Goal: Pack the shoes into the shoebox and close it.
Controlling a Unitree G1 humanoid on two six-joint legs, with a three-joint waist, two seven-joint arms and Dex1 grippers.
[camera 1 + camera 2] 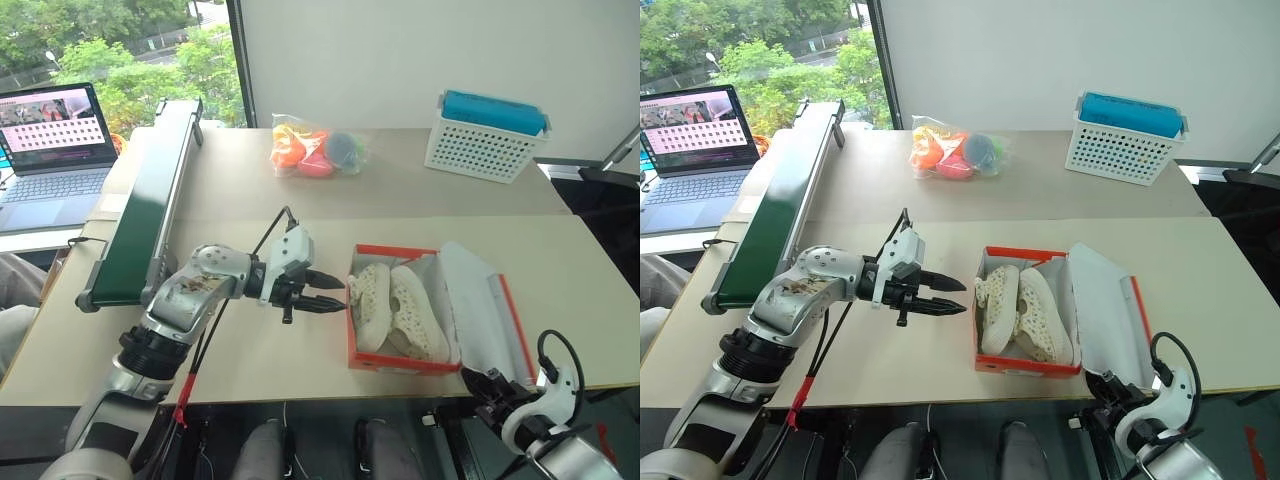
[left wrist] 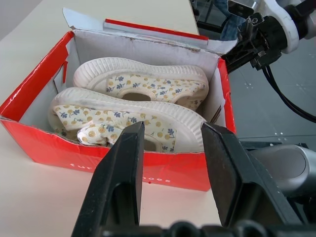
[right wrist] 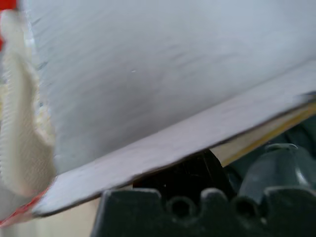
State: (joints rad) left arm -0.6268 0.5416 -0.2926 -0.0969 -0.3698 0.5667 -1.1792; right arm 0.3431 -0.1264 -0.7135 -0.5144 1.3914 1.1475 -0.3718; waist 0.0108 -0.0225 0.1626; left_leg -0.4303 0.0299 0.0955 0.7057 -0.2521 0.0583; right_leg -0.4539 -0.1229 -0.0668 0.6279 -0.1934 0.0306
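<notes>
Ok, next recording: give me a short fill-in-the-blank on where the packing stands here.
1. Both shoes lie inside the ____.
2. The shoebox's lid is ____.
3. The left gripper, its fingers apart, holds ____.
4. The white basket carries a ____ object on top.

Missing words: shoebox; open; nothing; blue

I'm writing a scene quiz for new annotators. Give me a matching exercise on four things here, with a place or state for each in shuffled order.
Things:
1. shoes
2. shoebox lid
3. bag of toys
4. left tool

Places or states:
A. folded open toward the robot's right
B. open and empty, beside the shoebox
C. side by side inside the shoebox
D. on the far table, left of the white basket

Pairs: 1-C, 2-A, 3-D, 4-B
</notes>
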